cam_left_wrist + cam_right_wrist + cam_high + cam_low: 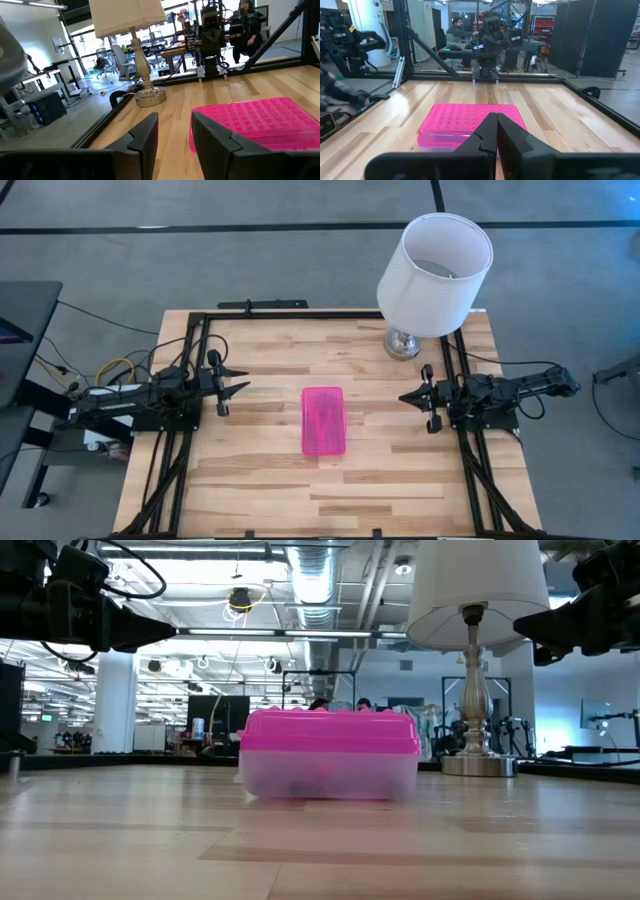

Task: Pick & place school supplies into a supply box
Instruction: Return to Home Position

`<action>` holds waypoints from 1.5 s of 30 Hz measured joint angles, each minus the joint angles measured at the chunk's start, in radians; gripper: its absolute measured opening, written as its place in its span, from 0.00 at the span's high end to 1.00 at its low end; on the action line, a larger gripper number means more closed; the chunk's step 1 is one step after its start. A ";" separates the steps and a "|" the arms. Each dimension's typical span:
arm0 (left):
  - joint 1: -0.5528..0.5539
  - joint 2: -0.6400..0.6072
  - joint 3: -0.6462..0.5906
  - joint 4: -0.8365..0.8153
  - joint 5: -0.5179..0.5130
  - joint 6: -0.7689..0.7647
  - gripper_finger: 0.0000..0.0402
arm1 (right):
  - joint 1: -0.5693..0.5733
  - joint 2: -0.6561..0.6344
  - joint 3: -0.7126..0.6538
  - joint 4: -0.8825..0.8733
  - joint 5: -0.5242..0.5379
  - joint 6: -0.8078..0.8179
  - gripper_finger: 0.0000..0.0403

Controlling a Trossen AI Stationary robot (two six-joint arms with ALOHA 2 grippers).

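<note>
The supply box (324,420), a clear-based case with its bright pink lid shut, lies flat on its base in the middle of the wooden table (260,480); it also shows in the low view (330,755) and in both wrist views (260,122) (467,122). Dim shapes show through its clear base; no school supplies lie loose on the table. My left gripper (238,380) (175,135) hovers open at the table's left, pointing level toward the box. My right gripper (405,397) (496,132) hovers shut at the table's right, also pointing at the box. Both are well clear of it.
A white-shaded lamp (432,275) on a metal base (403,343) stands at the table's far right corner. A black frame (300,313) runs along the table's edges. People sit beyond the table (247,22) (457,30).
</note>
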 joint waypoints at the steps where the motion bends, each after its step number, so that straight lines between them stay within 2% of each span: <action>1: 0.000 0.000 0.000 0.000 0.000 0.003 0.72 | 0.000 0.000 0.000 0.000 0.000 0.000 1.00; 21: 0.000 0.000 0.000 0.000 0.000 0.013 0.72 | 0.000 0.000 0.000 0.000 0.000 0.000 1.00; 27: 0.000 0.000 0.000 0.000 0.000 -0.075 0.72 | 0.000 0.000 0.000 0.000 0.001 0.000 1.00; 34: 0.000 0.000 0.000 0.000 0.000 -0.259 0.72 | 0.000 0.000 0.000 0.000 0.001 0.000 1.00; 45: 0.000 0.000 0.000 0.000 0.000 -0.260 0.72 | 0.000 0.000 0.000 0.000 0.000 0.000 1.00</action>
